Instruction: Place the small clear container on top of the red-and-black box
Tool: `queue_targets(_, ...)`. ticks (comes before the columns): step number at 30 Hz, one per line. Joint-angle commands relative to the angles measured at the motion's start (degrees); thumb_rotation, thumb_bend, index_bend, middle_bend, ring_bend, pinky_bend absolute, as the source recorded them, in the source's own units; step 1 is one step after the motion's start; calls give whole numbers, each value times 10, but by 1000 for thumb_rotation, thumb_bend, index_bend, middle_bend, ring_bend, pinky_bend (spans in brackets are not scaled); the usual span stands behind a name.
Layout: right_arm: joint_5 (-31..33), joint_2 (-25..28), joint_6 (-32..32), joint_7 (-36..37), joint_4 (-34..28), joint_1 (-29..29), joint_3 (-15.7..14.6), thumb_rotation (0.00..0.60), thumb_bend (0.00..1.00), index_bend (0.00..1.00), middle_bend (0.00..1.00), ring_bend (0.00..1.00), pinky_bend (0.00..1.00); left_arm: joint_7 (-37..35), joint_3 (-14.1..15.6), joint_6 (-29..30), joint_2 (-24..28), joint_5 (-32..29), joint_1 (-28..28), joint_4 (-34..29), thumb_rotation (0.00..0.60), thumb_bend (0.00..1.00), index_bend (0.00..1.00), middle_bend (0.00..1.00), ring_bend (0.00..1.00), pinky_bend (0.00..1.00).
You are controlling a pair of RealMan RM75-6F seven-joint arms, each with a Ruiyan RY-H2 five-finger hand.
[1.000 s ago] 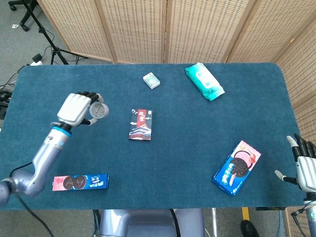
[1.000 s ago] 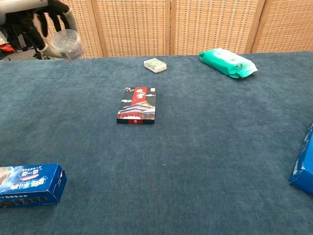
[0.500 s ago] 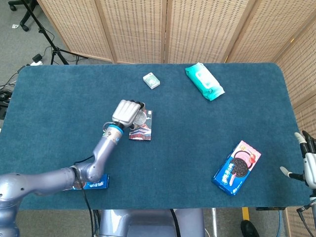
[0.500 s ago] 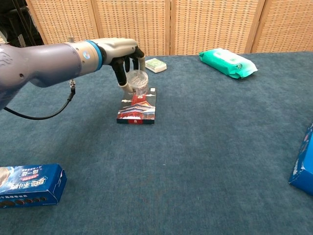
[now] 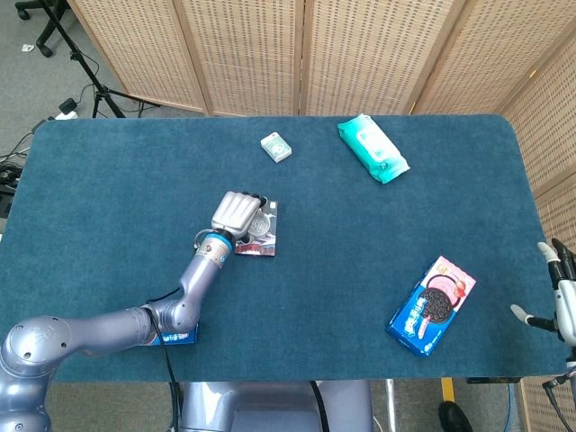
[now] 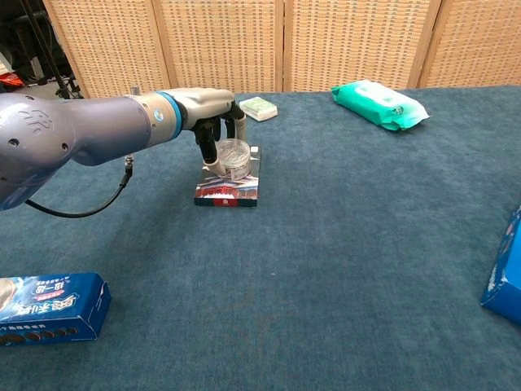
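Chest view: left robot hand (image 6: 213, 122) reaching in from the left, fingers (image 6: 208, 143) curled down around the small clear container (image 6: 234, 158), container gripped at its sides. Container upright and seated on, or just above, the far end of the red-and-black box (image 6: 229, 184); contact between base and lid not resolvable. Box flat on the tabletop (image 6: 342, 244), long axis running away from the robot, near end bare. Robot hand to the left of the container, so release likely calls only for spreading the fingers and lifting clear.

Head view: same left robot hand (image 5: 238, 212) covering the box's left half, container (image 5: 260, 221) only glimpsed at the fingertips, box (image 5: 266, 236) partly hidden beneath. Right robot hand (image 5: 563, 306) at the frame edge, well right of the box, fingers apart, holding nothing; left hand plainly the nearer.

Writing: white characters on the box's red band, too small to read. Blue cookie carton (image 5: 432, 304) right of the box, with a dark sandwich-cookie picture, brand illegible. Long blue cookie box (image 6: 49, 308) near-left of the box, lettering unreadable. Green wipes pack (image 5: 373, 148) far-right of the box and small pale green box (image 5: 275, 147) beyond it, labels unreadable.
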Motion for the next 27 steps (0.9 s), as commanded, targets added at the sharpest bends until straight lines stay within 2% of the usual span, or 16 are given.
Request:
queue_targets(1,1,1,-1,2,0,0,0,600,0,0,0,0,0,12,7,-12,7,-26,-1,-9,600,85,40,1,0,65)
queue_targets(3,2,2,-2,5,0,0,1,600,0,0,0,0,0,23,8,-25,16,-58,-6,-21,600,37,0,0,0,0)
queue_targets(5,3,2,-2,9,0,0,1,600,0,0,0,0,0,27,7,-22,21,-66,-9,-27,600,15,0,0,0,0)
queue_targets(9,8,1,-8,13,5,1,2,600,0,0,0,0,0,24,7,5,29,-58,-6,-44,600,0,0,0,0,0)
queue_targets(12,10,0,-10,15,8,2,3,600,0,0,0,0,0,-1,0,25,50,-31,8,-78,600,0,0,0,0,0)
queue_targets(18,4,-2,-8,11,8,2,1,600,0,0,0,0,0,-32,17,104,138,66,65,-194,600,0,0,0,0,0)
queue_targets(22,-3,-3,1,8,6,0,-1,600,0,0,0,0,0,-85,52,218,211,172,152,-277,600,0,0,0,0,0)
queue_targets(24,-4,-6,5,6,6,-1,-1,600,0,0,0,0,0,-127,79,267,238,226,200,-295,600,0,0,0,0,0)
queue_targets(25,-5,-6,6,6,6,-1,-1,600,0,0,0,0,0,-136,84,275,242,236,209,-295,600,0,0,0,0,0)
queue_targets(27,-9,-9,10,2,8,-1,-2,600,0,0,0,0,0,-179,113,318,261,270,259,-292,600,0,0,0,0,0)
